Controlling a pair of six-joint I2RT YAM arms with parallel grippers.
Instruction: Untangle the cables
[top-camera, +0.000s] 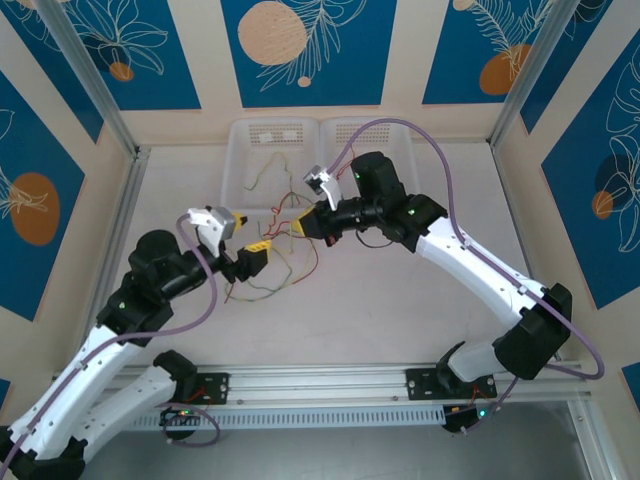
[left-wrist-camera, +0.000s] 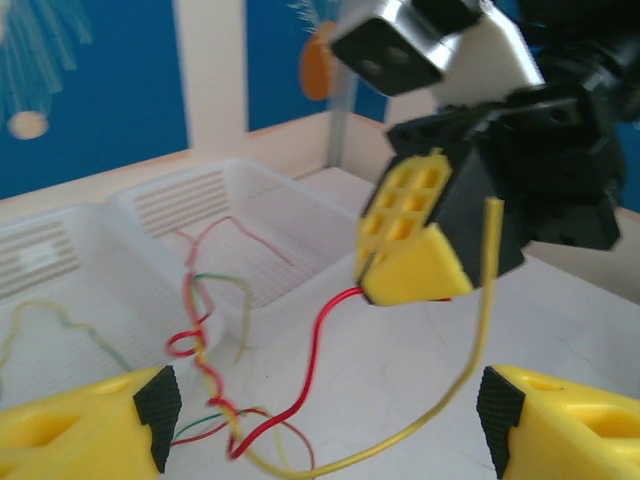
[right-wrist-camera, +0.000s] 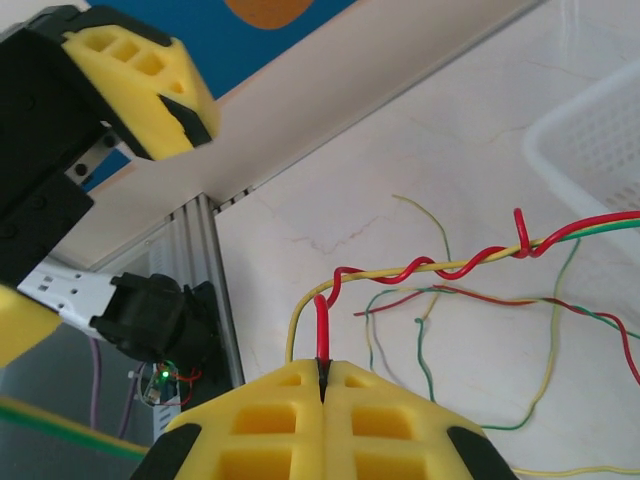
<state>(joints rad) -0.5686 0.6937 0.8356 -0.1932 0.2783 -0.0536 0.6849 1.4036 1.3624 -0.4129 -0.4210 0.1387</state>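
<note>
Cables (top-camera: 288, 262) twisted just before white tray (top-camera: 238, 165): right gripper (right-wrist-camera: 322, 385) pinches red wire (right-wrist-camera: 322, 330), left gripper (left-wrist-camera: 320, 410) spread wide; next, draw red clear of yellow wire (right-wrist-camera: 291, 335).

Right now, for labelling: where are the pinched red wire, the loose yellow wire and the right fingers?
pinched red wire (right-wrist-camera: 322, 328): right wrist view, its straight stretch.
loose yellow wire (left-wrist-camera: 486, 300): left wrist view, mid-length.
right fingers (right-wrist-camera: 270, 425): right wrist view, finger face.

Two white mesh baskets (top-camera: 275, 132) stand side by side at the pale table's (top-camera: 400, 310) far edge.
</note>
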